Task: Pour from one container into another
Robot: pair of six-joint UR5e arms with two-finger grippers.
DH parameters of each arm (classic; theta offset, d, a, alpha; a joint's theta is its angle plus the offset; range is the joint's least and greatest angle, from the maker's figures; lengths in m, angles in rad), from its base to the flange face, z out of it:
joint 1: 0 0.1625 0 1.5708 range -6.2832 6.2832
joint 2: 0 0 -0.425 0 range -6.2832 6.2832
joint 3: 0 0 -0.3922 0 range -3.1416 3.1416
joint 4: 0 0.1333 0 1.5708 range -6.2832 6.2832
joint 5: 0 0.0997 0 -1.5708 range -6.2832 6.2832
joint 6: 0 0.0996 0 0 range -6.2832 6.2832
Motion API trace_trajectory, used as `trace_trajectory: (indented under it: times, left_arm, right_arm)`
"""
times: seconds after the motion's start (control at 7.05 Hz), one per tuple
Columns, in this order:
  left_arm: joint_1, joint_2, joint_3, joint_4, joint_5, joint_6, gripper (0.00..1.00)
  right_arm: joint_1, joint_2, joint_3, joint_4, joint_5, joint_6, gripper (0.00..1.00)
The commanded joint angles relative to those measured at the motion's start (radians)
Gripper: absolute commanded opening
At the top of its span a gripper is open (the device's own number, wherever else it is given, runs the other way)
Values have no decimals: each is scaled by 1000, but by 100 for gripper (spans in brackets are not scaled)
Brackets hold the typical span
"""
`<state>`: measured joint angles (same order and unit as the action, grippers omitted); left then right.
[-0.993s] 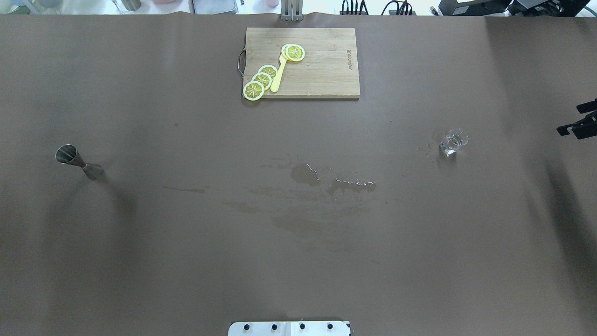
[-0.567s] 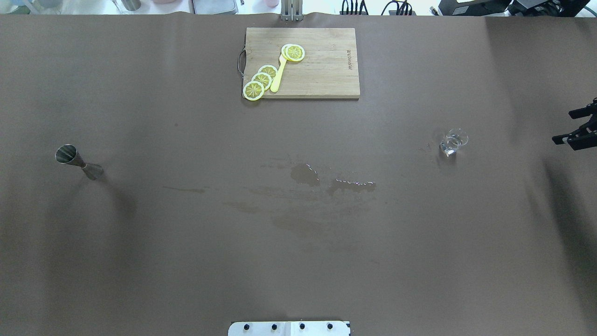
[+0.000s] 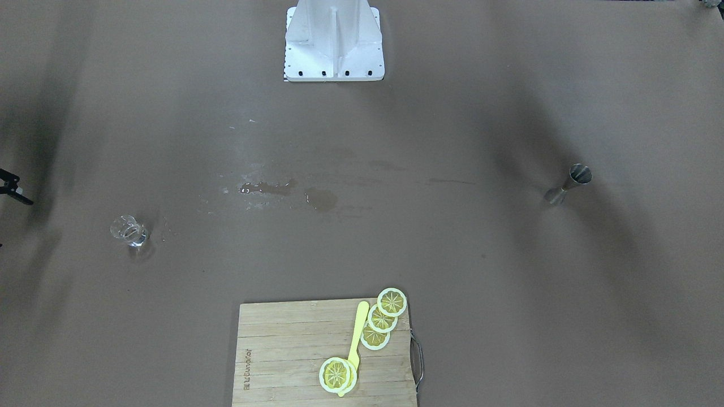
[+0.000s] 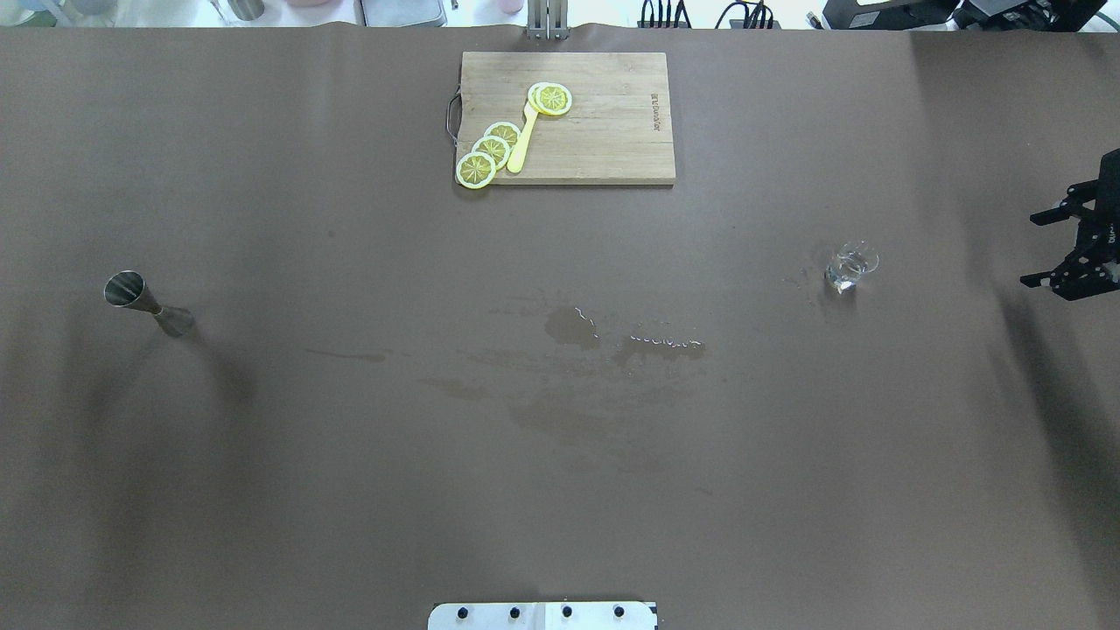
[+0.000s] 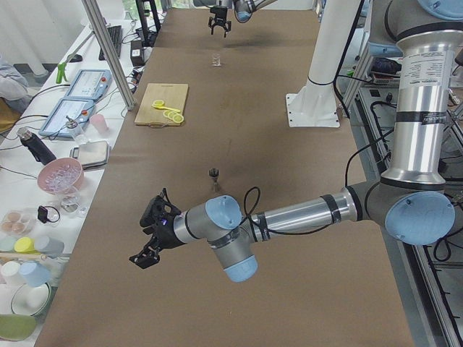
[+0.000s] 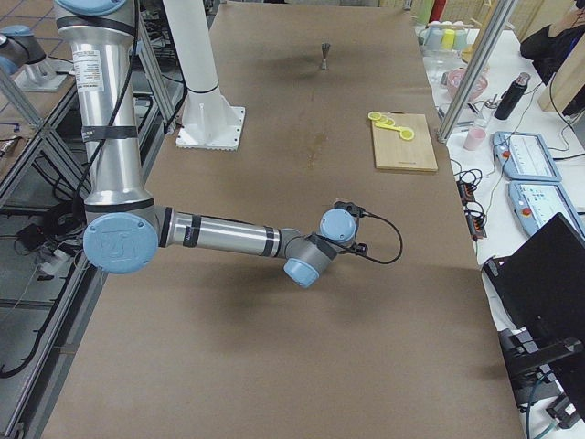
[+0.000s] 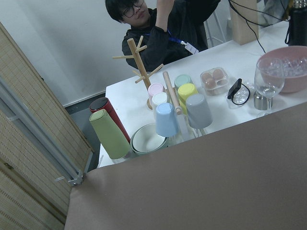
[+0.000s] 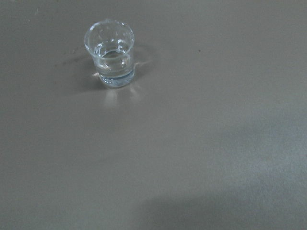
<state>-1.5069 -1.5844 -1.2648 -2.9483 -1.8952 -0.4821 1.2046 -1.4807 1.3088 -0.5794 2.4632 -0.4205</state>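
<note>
On the table (image 4: pixel 350 481), the glass (image 4: pixel 849 267) holds clear liquid (image 8: pixel 113 61); right tool (image 4: pixel 1032 249) spread wide.

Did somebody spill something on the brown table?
Yes. A wet patch with shiny droplets sits in the middle of the table, between the metal jigger and the small glass. Tinier drops lie right beside the glass. Also, one lemon slice hangs over the corner of the cutting board.
</note>
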Motion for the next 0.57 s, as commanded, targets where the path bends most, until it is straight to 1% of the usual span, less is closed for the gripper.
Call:
trace_trajectory:
  times: [0.0,0.14,0.28,0.43]
  left_arm:
    - [208,53,-106,-46,167,-231,99]
    - [294,143,-210,-37,226,-342,99]
    - [455,180,-272,-26,389,-471,99]
    - [657,308,-371,-28,629,-499,99]
  right_arm:
    - [-23,55,12,-136,13,8,100]
    - [-55,72,27,-164,16,9,100]
    - [-78,68,47,-168,19,8,100]
    - [-94,69,41,-168,20,5,100]
